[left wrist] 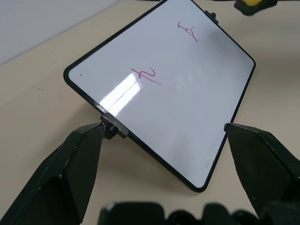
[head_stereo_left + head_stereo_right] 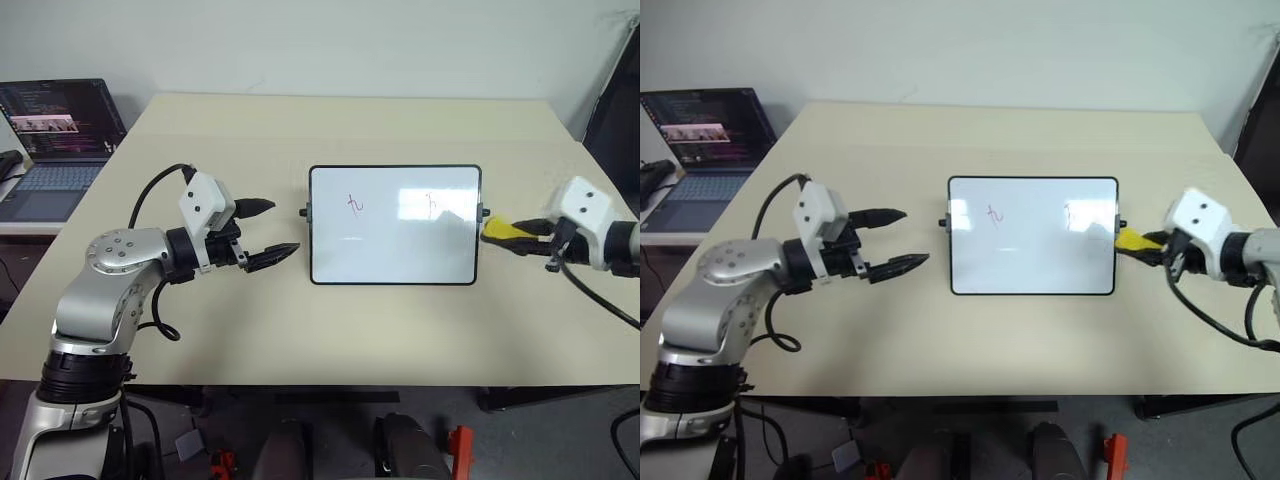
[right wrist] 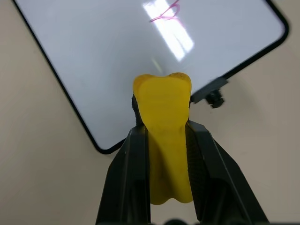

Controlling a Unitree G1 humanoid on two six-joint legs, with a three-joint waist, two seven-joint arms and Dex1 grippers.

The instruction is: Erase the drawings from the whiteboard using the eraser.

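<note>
The whiteboard [image 2: 400,250] stands propped up in the middle of the table, black-framed with a small knob on each short side. Two red-purple drawings show on its upper half, one at the left [image 2: 355,205] and one at the right [image 2: 431,205]. My left gripper [image 2: 281,228] hovers just left of the board, open, its fingers [image 1: 70,168] pointing at the board's left knob. Off the board's right edge, my right gripper [image 2: 497,233] is shut on the yellow eraser [image 3: 163,98], whose tip pokes out towards the right knob [image 3: 215,97].
An open laptop [image 2: 60,130] sits on a separate surface at the far left. The beige table [image 2: 300,330] has bare room in front of and behind the board. A dark object [image 2: 615,110] stands past the table's right corner.
</note>
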